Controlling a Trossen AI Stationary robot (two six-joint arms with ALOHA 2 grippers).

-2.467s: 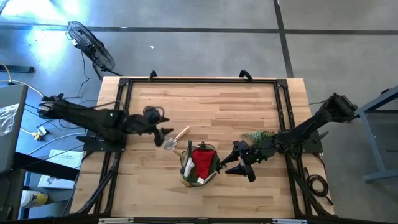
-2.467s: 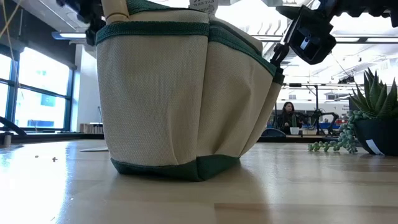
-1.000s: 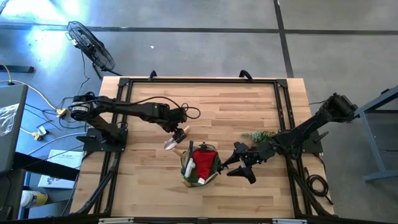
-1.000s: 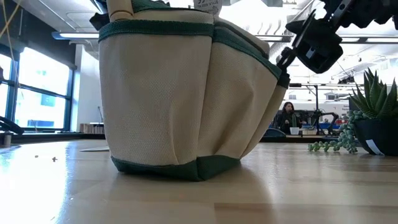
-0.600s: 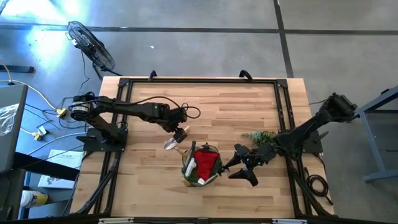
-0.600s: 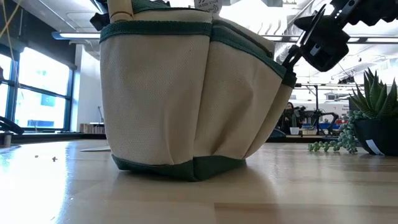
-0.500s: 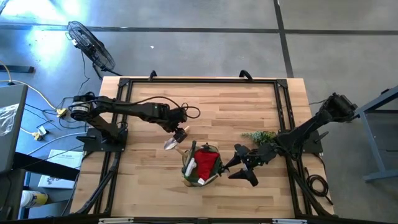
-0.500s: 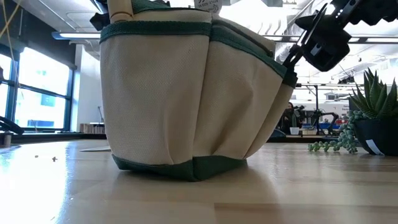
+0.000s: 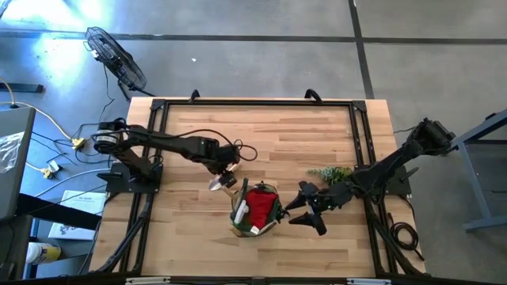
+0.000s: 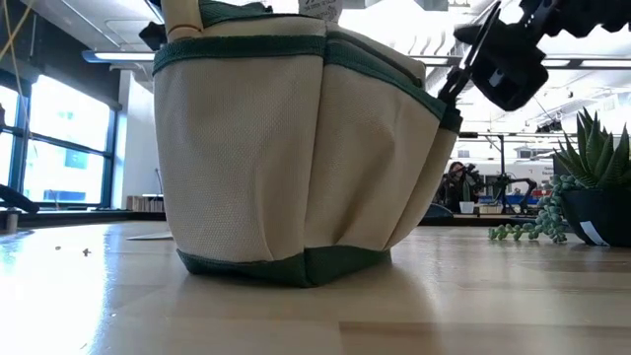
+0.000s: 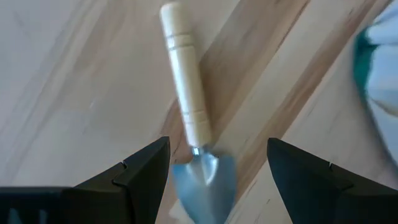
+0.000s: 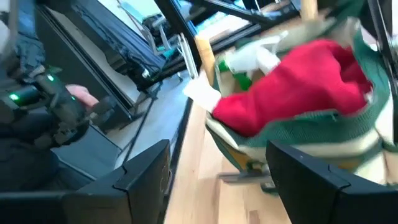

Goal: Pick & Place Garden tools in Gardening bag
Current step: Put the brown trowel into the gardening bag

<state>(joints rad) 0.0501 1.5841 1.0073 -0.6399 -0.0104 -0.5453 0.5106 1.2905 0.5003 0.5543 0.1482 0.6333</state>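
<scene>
The left end effector (image 9: 227, 172) has come lower and closer than a second ago, and its jaws are now spread wide on both sides of the trowel (image 11: 194, 134), not yet closed. The trowel lies flat on the tabletop (image 9: 269, 134), at about 10 o'clock from the gardening bag (image 9: 254, 210). I judge a grasp is near. The bag holds the red bundle (image 9: 260, 204). At its 3 o'clock the right end effector (image 9: 295, 207) waits, jaws wide and empty. The wood is bare; a potted succulent stands near. Outside the tabletop stands a fan (image 9: 116, 57).
</scene>
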